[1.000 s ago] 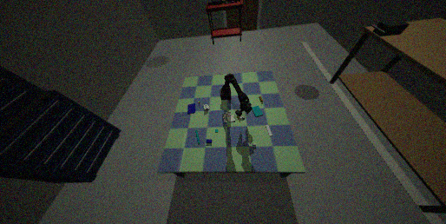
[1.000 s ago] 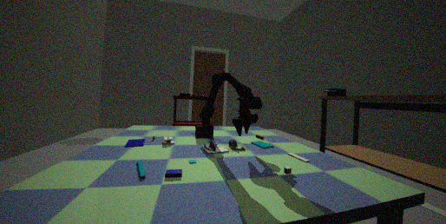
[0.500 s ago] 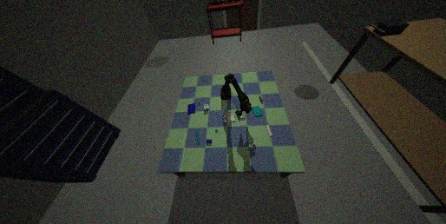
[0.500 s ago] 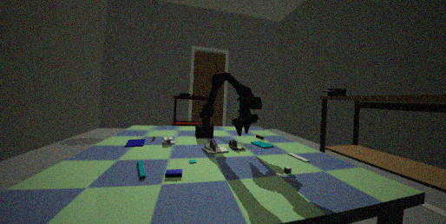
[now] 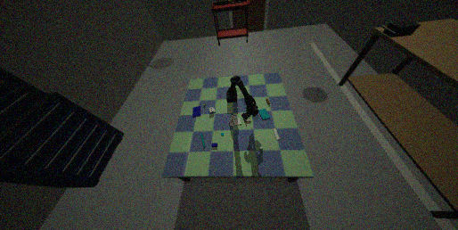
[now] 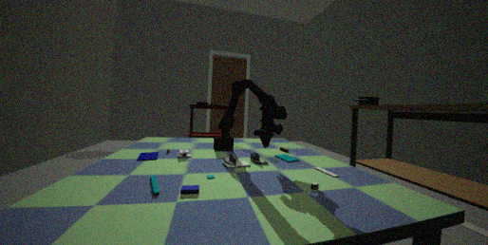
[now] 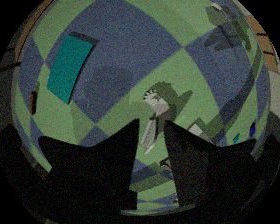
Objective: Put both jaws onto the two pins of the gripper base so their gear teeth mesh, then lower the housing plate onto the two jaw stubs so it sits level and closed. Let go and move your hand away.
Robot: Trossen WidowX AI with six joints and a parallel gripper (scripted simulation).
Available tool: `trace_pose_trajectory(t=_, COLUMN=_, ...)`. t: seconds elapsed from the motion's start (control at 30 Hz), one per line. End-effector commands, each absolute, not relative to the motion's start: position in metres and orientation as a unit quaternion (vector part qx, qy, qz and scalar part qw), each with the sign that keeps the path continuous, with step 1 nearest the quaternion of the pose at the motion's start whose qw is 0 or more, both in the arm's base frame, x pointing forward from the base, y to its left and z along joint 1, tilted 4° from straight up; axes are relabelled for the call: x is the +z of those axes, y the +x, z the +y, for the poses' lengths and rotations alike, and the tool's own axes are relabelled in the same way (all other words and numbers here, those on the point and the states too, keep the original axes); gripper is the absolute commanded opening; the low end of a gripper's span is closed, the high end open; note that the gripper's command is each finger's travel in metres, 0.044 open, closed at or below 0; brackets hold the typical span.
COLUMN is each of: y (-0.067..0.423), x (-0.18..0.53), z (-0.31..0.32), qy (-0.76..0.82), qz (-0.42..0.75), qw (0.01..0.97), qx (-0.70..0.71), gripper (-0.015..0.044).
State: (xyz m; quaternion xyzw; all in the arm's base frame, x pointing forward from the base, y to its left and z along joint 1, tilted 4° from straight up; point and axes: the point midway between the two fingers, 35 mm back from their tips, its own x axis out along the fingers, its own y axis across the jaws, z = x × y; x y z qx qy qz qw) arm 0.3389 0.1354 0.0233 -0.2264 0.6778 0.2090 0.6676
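A grey-white toothed jaw (image 5: pixel 248 121) (image 6: pixel 257 159) (image 7: pixel 158 103) lies on the table below my gripper. My gripper (image 6: pixel 267 145) (image 7: pixel 151 124) hangs above the table with its fingertips a narrow gap apart. I see nothing held between them. The pale gripper base (image 5: pixel 234 122) (image 6: pixel 235 164) lies to the left of that jaw in the top and exterior views, with a raised grey part on it that may be the other jaw. In the wrist view the right finger hides much of it. A whitish part (image 5: pixel 212 110) (image 6: pixel 184 154) lies further left; I cannot tell whether it is the housing plate.
A teal plate (image 5: pixel 265 114) (image 6: pixel 287 158) (image 7: pixel 70 69) and a brown block (image 6: pixel 284 149) (image 7: pixel 33 102) lie right of the jaw in the top and exterior views. A white bar (image 5: pixel 276 135) (image 6: pixel 327 172) lies nearer. Left are a blue plate (image 6: pixel 147 156), a teal bar (image 6: pixel 154 185) and a blue block (image 6: pixel 190 189).
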Motion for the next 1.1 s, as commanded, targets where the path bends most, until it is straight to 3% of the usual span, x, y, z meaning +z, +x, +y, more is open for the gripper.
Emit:
trace_pose_trajectory(t=0.0, y=0.3388, x=0.0233, z=0.1354, qy=-0.226, qz=0.678, qw=0.668, qx=0.209, gripper=0.0000)
trace_pose_trajectory(t=0.5, y=0.3388, x=0.0233, z=0.1354, qy=-0.226, qz=0.678, qw=0.668, qx=0.209, gripper=0.0000)
trace_pose_trajectory(t=1.07, y=0.3356, x=0.0252, z=0.1289, qy=-0.068, qz=0.708, qw=0.701, qx=0.048, gripper=0.0440)
